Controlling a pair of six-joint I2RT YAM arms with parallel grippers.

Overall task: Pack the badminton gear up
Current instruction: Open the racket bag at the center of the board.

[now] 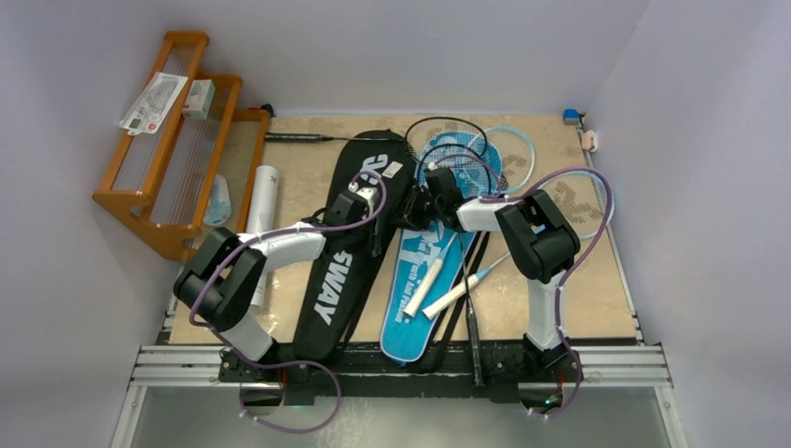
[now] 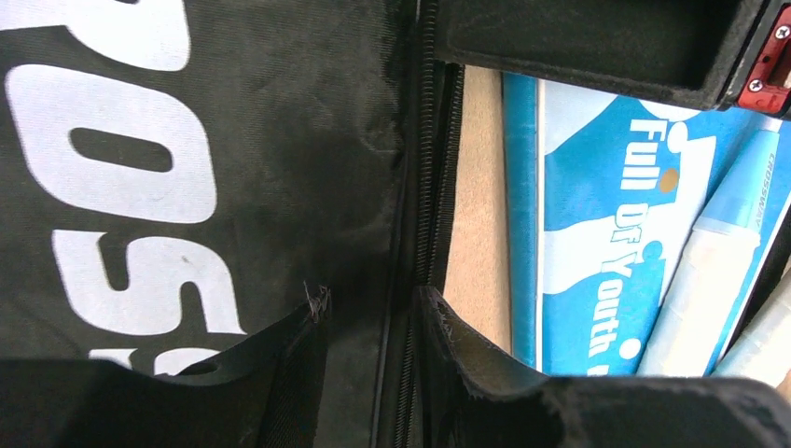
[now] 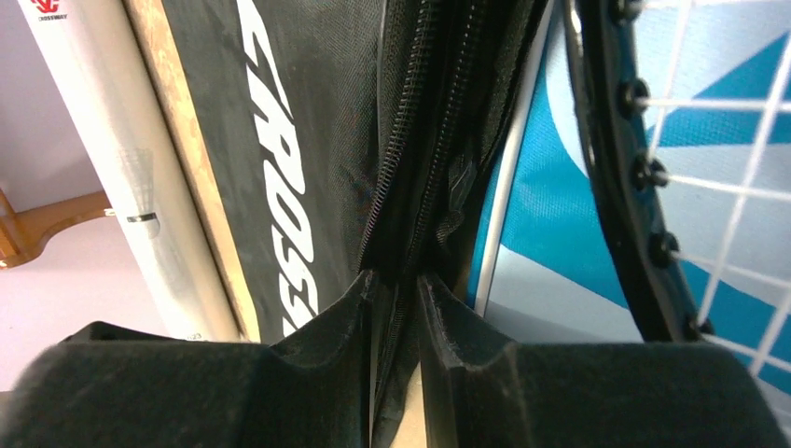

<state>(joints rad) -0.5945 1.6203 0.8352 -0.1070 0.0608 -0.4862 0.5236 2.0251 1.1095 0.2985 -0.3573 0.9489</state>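
The black cover (image 1: 340, 271) lies lengthwise on the table, with the blue cover (image 1: 420, 299) to its right. Two rackets (image 1: 466, 154) rest on the blue cover, their pale handles (image 1: 438, 285) pointing toward me. My left gripper (image 1: 373, 207) sits at the black cover's right edge. In the left wrist view its fingers (image 2: 371, 306) straddle a fold of that zipper edge (image 2: 424, 187). Close beside it, my right gripper (image 1: 417, 210) pinches the same zipper edge (image 3: 420, 168) between near-closed fingers (image 3: 396, 278). The white tube (image 1: 264, 201) lies left of the black cover.
An orange wooden rack (image 1: 173, 149) stands at the back left with packets on it. A dark racket handle (image 1: 298, 138) lies along the back edge. A small blue object (image 1: 571, 116) sits in the far right corner. Metal rails (image 1: 401, 364) run along the near edge.
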